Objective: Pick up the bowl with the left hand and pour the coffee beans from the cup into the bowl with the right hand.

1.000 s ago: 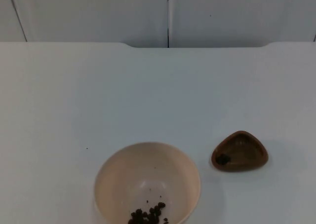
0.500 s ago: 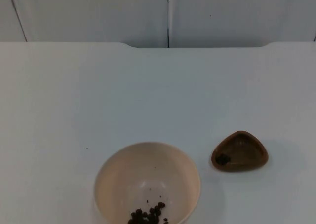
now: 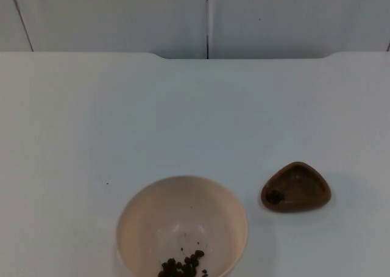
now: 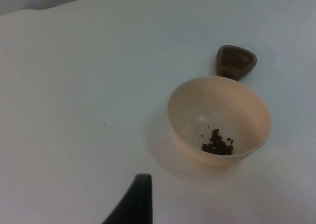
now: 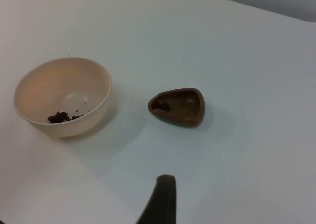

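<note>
The cream bowl (image 3: pixel 181 227) sits flat on the white bench (image 3: pixel 122 118) with bare bench still in front of it, a small heap of coffee beans (image 3: pixel 183 265) gathered in its bottom. Just beside it, toward the right edge, rests the little brown wooden cup (image 3: pixel 296 187), with a couple of dark beans left inside. The two stand apart, not touching.

Both arms wait well back from the things. From the left wrist, one black fingertip of the left gripper (image 4: pixel 132 202) hangs above bare bench, near the bowl (image 4: pixel 218 120) with the cup (image 4: pixel 235 61) beyond it. From the right wrist, a fingertip of the right gripper (image 5: pixel 160 199) hangs above bare bench too, the cup (image 5: pixel 177 106) ahead of it and the bowl (image 5: pixel 63 95) off to one side. With one tip showing per arm, I cannot tell how wide either pair of fingers stands.

By the look of it, most beans are already in the bowl and both vessels are set down, so the pour seems finished.

Against the frames of a second and half a second ago, nothing has shifted: bowl, cup and beans lie exactly as they did.
</note>
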Available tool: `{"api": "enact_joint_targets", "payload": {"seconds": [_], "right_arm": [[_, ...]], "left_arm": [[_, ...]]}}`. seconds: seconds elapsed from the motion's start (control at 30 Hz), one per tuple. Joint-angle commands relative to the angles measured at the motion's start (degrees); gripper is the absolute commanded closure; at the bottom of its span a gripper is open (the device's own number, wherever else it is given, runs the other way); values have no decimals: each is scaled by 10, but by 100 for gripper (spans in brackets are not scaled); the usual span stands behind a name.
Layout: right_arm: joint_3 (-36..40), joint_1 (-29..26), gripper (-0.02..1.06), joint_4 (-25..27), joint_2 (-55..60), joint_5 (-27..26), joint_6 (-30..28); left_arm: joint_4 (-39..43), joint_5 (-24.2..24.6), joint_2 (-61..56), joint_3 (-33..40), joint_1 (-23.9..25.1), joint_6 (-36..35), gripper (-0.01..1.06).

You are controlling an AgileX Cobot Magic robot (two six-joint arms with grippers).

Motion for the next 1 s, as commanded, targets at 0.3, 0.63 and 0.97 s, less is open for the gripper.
{"api": "enact_joint_targets", "payload": {"seconds": [0.3,0.63,0.97], "right_arm": [[0,0,29,1,-2,-1,-6],[0,0,23,-1,-2,-1,-1],[0,0,-1,-15,-2,-1,20]], "left_arm": [[-4,-1,-2,4,0,3,0],[-6,-3,-2,4,0,3,0],[-6,-3,-2,4,0,3,0]]}}
